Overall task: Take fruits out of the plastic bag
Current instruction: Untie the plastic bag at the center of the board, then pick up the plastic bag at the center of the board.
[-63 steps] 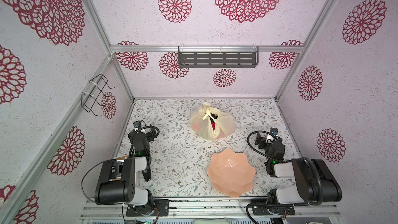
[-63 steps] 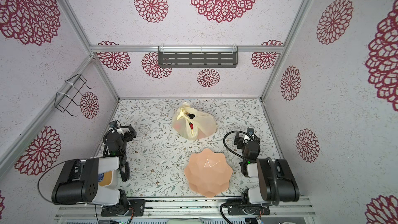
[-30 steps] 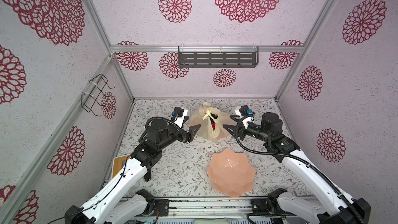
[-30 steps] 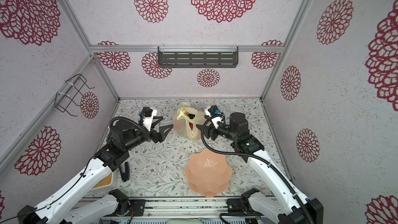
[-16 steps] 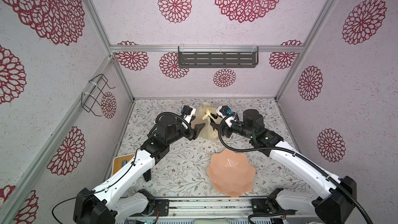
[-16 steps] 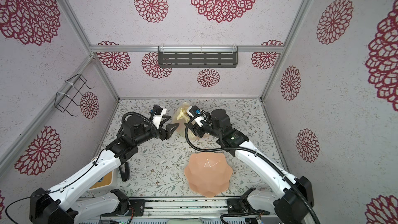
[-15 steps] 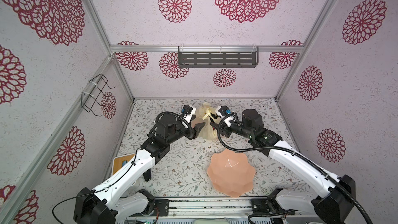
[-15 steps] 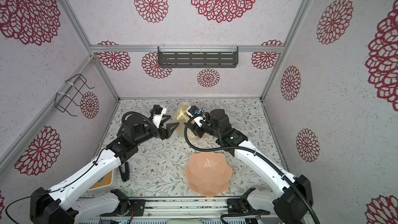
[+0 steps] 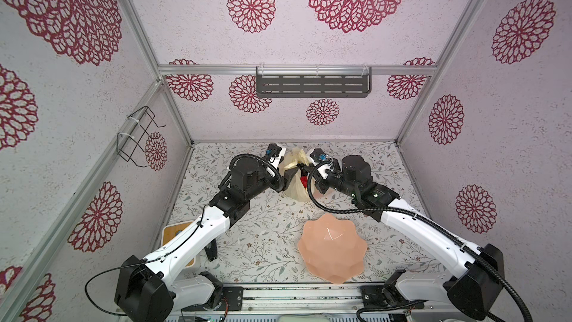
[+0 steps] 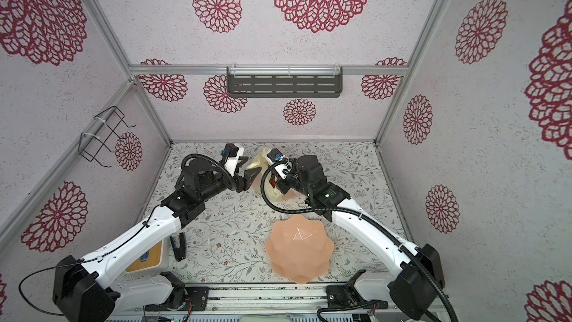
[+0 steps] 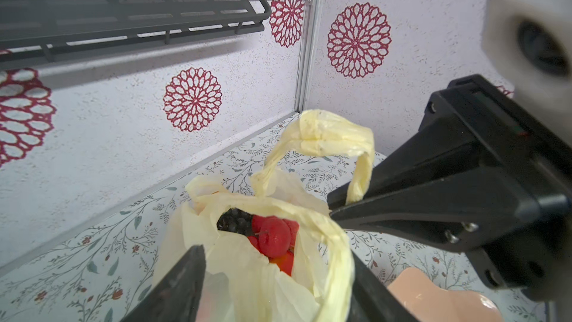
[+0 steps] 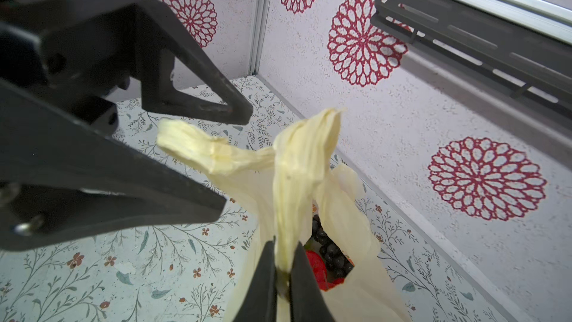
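Plastic bag [image 9: 293, 192] [image 10: 256, 162] slumped on the floral desk [image 9: 247, 227] toward the back wall, mouth gaping upward, flanked by both claws in both top views. Pink wavy-edged bowl [image 9: 332, 252] nearer the robot's bases, apart from the bag. Right claw [image 12: 283, 252] clenched on a loop handle [image 12: 297, 165], pinching the twisted strand just above the bag's mouth. Left claw [image 11: 275, 255] closing, jaws still apart either side of the bag's near rim; contact with the plastic not clear enough to tell. Inside the plastic bag, fruits [image 12: 315, 266]: red apple [image 11: 274, 240] on top, dark grape bunch [image 11: 232, 221] just behind and touching it, orange-red piece partly hidden beneath, all seen through the gap between the left claw's jaws, close to the right claw's pinch.
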